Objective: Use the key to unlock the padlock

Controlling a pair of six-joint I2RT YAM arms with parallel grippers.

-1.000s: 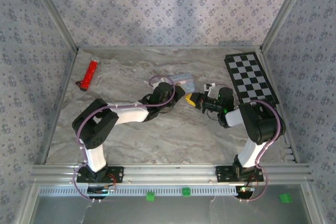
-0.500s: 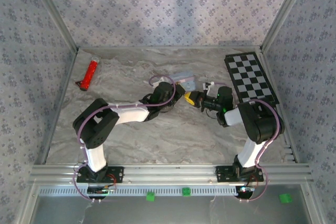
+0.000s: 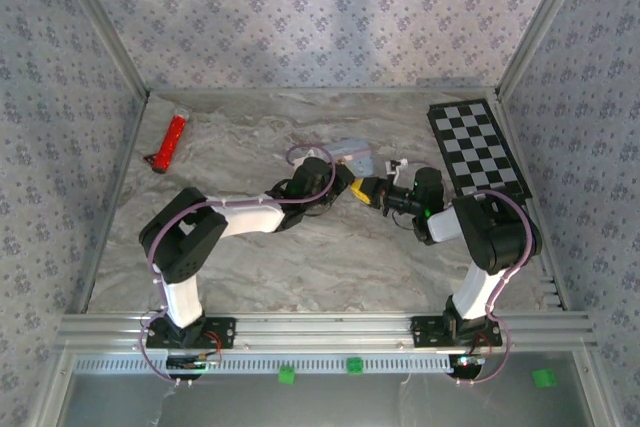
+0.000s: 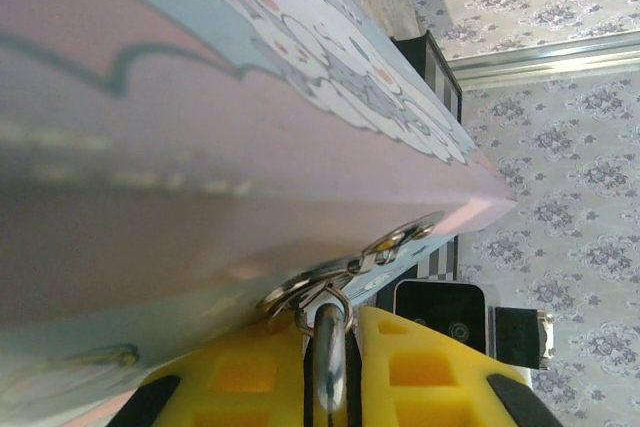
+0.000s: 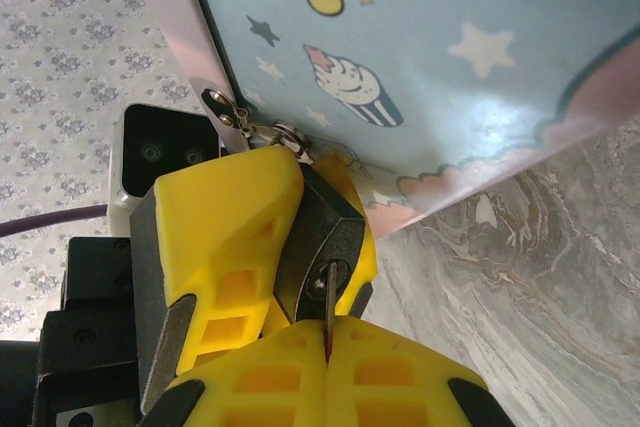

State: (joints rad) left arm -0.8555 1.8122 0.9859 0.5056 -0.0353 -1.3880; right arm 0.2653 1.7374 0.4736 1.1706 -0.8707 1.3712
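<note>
- Top view: on the marble table (image 3: 300, 257), the left gripper (image 3: 350, 188) and the right gripper (image 3: 370, 191) meet tip to tip just in front of the pastel tin (image 3: 352, 153). What sits between their yellow fingers is too small to tell here. A red tool (image 3: 172, 139) lies well apart at the far left, and a checkerboard (image 3: 478, 150) lies at the far right.
- Left wrist view: the tin is pale blue and pink with cartoon cloud shapes and coloured dots. Any lettering on it is too blurred to read. The left gripper is nearly closed, with a silver shackle (image 4: 327, 337) standing between its fingers (image 4: 250, 377). The shackle hooks through rings (image 4: 300, 295) at the tin's edge.
- Right wrist view: the padlock (image 5: 325, 232), a black block, hangs at the tin's rings, clamped in the left gripper. The right gripper is fully closed on the key (image 5: 328, 312). The key's tip is at the keyhole, but whether it is inside cannot be told. The tin's print shows a cupcake (image 5: 350, 87), stars and a yellow dot.
</note>
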